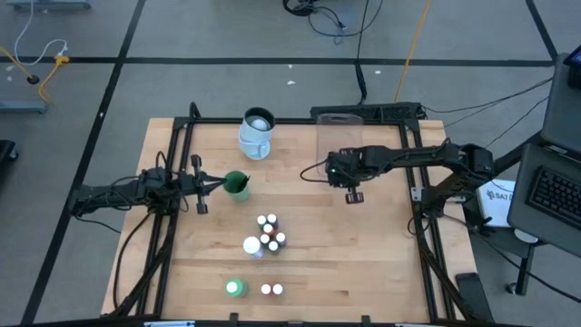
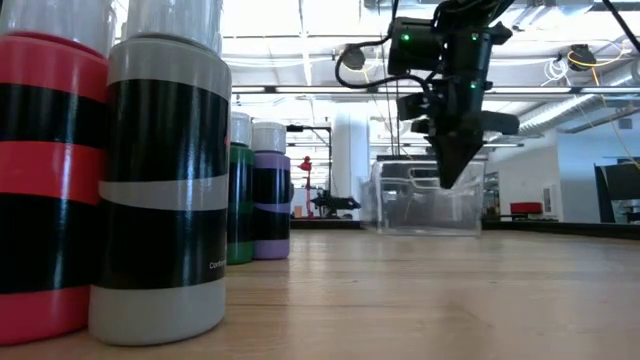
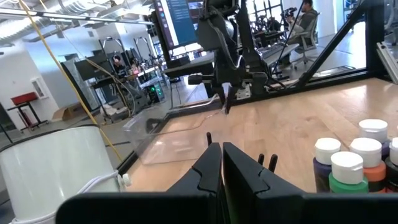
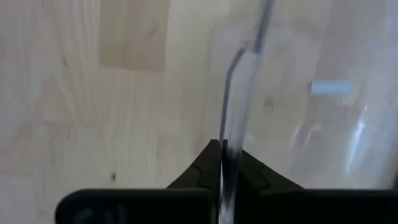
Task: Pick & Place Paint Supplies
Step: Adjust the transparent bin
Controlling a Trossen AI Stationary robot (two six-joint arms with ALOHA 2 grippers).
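Note:
The paint supplies stand near the table's front. A cluster of small white-capped bottles (image 1: pixel 268 232) has a green bottle (image 1: pixel 235 288) and two more small ones (image 1: pixel 270 290) in front of it. In the low view they loom close to the camera (image 2: pixel 165 190). My right gripper (image 1: pixel 353 193) points steeply down and is shut on the near wall of the clear tray (image 1: pixel 339 138), which rests on the table at the far middle. My left gripper (image 1: pixel 216 185) is shut, held level at the table's left, its tips beside a green round container (image 1: pixel 237 185). My right gripper pinches the clear tray's near wall at its top rim (image 4: pixel 227 134) between its two fingers (image 4: pixel 208 163), one on each side of the thin wall. It comes from above, slanting down. The tray (image 2: pixel 425 200) stands on the table. Whether my left gripper touches the green container I cannot tell.
A white cup (image 1: pixel 257 133) stands at the far edge, left of the tray. Black frame bars (image 1: pixel 172 227) run along the table's left and right sides. Bare wood lies between the bottles and the tray.

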